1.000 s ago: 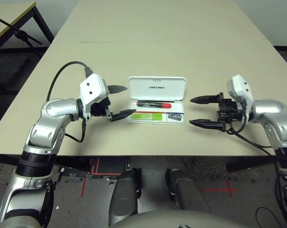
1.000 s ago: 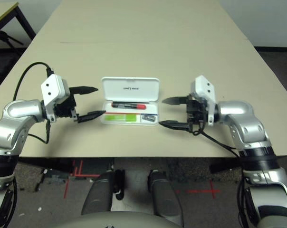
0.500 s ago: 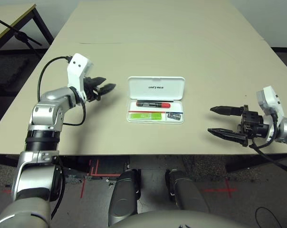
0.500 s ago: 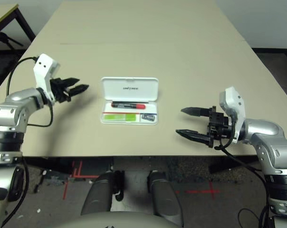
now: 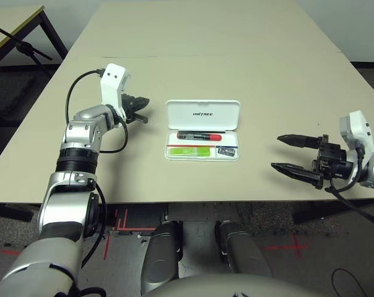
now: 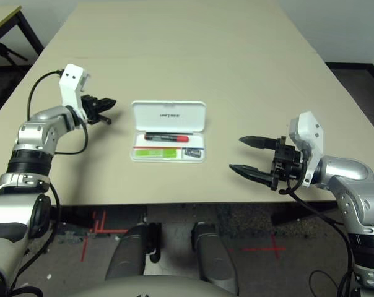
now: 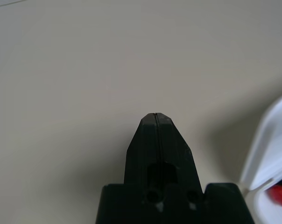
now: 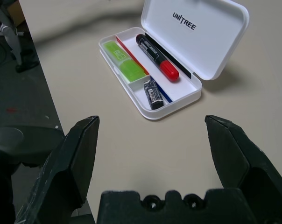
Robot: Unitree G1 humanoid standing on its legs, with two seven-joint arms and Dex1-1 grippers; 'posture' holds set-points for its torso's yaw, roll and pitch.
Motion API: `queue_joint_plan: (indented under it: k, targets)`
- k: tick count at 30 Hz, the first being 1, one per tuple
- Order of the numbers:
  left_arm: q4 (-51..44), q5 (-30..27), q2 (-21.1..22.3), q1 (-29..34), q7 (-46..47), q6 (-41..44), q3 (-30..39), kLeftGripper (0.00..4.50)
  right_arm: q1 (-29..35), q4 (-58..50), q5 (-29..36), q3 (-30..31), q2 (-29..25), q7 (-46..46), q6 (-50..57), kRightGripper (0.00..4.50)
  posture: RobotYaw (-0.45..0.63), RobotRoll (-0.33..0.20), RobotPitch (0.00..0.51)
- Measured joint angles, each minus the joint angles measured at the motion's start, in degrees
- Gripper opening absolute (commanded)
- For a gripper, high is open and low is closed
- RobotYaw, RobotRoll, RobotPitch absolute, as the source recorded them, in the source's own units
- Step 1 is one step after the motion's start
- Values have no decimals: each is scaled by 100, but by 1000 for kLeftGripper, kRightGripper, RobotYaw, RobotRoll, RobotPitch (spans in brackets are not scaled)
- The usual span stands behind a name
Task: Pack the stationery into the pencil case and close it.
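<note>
The beige worktop [image 5: 236, 55] carries the flat white plastic pencil case [image 5: 203, 130], lid open, at frame centre. The right wrist view reveals the lime-green highlighter [image 8: 127, 70], red-capped black marker [image 8: 156, 58] and tiny dark stubby piece [image 8: 151, 93] inside. At the left, the left claw [image 5: 141, 110] is pressed together; at the right, the right claw [image 5: 285, 152] is spread, empty.

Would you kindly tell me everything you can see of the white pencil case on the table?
The pencil case is a flat white box of hard-looking plastic with rounded corners, lying open on the beige table. Its hinged lid stands raised, showing dark UNITREE lettering. Inside lie a black marker with a red cap, a lime-green highlighter and a small dark stubby piece, beside a red-and-blue line. Nothing else touches it.
</note>
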Motion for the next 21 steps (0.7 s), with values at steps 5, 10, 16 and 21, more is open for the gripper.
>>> queue_joint_plan:
  k: [5, 10, 16, 21]
  targets:
    - [132, 5, -136, -125, -164, -82, -120, 23, 3, 0, -5, 1, 0, -39, -55, 4500, -138, 0, 135]
    - [-223, -50, -145, -58, -704, 14, -299, 23, -2, -3, -8, 5, 0, -89, -76, 4500, -139, 0, 137]
    - [-1654, -304, 234, 577, -1747, 317, -585, 23, -48, -6, -41, 30, 1, -102, -95, 4500, -129, 0, 138]
    - [-2584, -440, 665, 1075, -2555, 342, -886, 23, -123, 3, -61, 78, 4, -87, -140, 4500, -119, 0, 139]
